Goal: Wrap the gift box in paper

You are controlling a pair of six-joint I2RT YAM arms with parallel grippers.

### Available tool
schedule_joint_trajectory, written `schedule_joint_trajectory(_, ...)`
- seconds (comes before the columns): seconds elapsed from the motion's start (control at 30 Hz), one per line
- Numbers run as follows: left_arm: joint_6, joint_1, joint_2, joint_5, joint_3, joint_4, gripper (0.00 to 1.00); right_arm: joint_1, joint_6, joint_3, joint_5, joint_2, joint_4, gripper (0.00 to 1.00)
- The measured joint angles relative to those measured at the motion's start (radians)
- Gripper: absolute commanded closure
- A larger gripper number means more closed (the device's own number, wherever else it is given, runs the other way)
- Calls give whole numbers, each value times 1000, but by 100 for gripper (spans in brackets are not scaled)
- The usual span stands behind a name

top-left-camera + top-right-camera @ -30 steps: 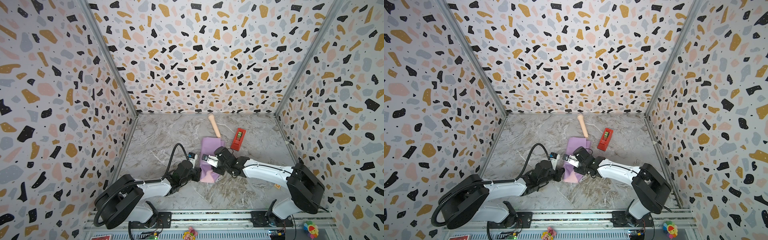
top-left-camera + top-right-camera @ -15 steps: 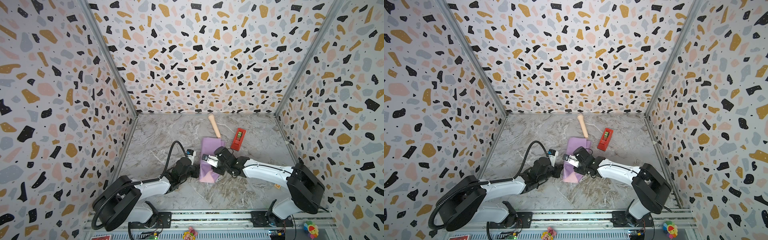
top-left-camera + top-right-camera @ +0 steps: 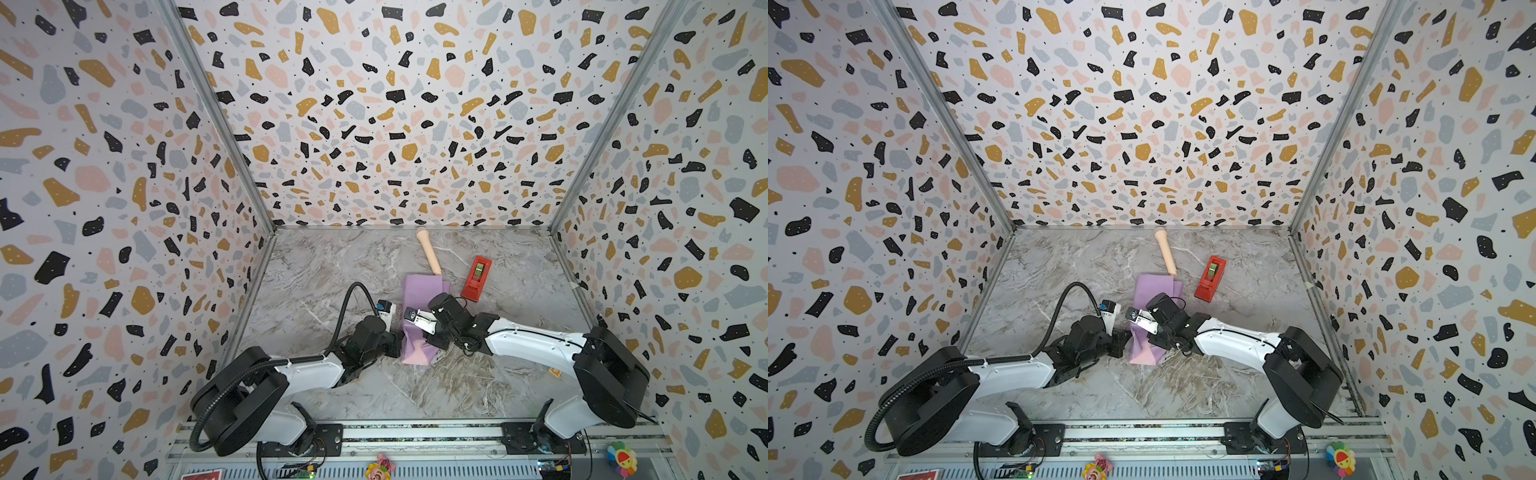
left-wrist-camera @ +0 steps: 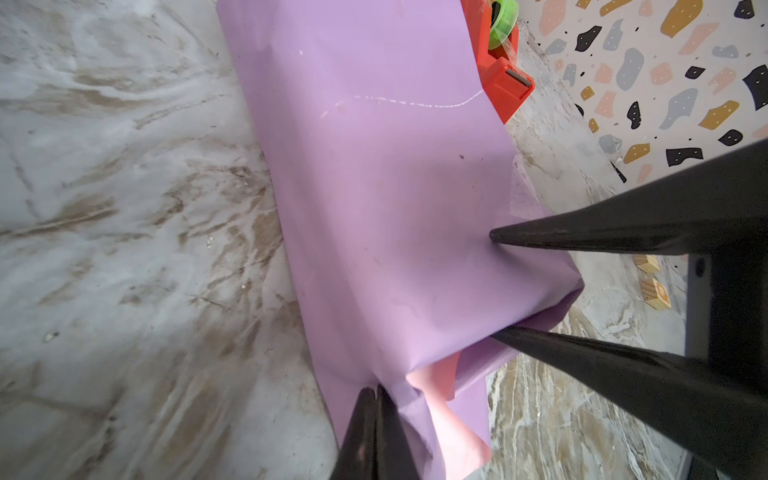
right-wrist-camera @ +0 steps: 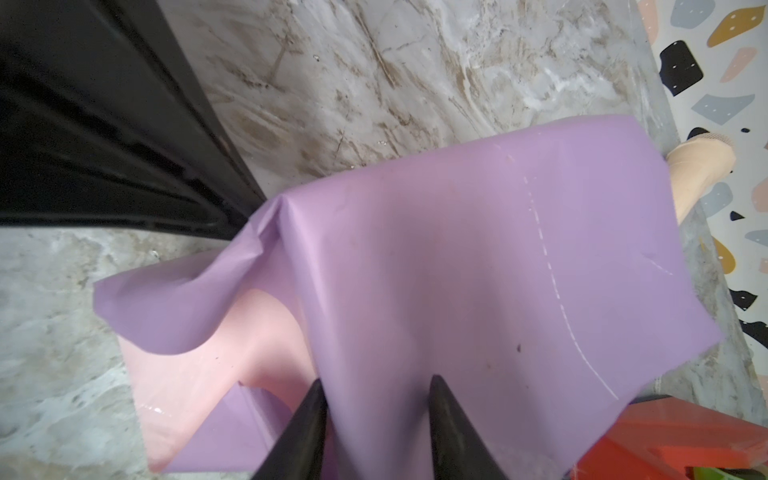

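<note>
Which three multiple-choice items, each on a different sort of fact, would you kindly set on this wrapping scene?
1. Where is the red plastic tape dispenser?
A. On the marble-patterned table, right of the thin lilac sheet of paper
B. On top of the paper
C. Held in the air

2. What colour is the paper's underside?
A. Green
B. Pale pink
C. White

3. How do the left gripper's jaws stand?
A. Wide open
B. Out of view
C. Shut on the paper's edge

Answers:
A, in both top views it lies on the table beside the sheet.
B, pink shows where the edge curls up.
C, its fingertips meet at the crumpled edge.
</note>
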Motion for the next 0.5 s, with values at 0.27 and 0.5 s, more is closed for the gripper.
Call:
schedule_joint_trajectory(0.27,-12,-10,10,27,0,35,93,0,0,0,-1,0,0,60)
schedule_joint_trajectory(0.5,-21,-20,46,36,0,77,92,0,0,0,-2,0,0,60)
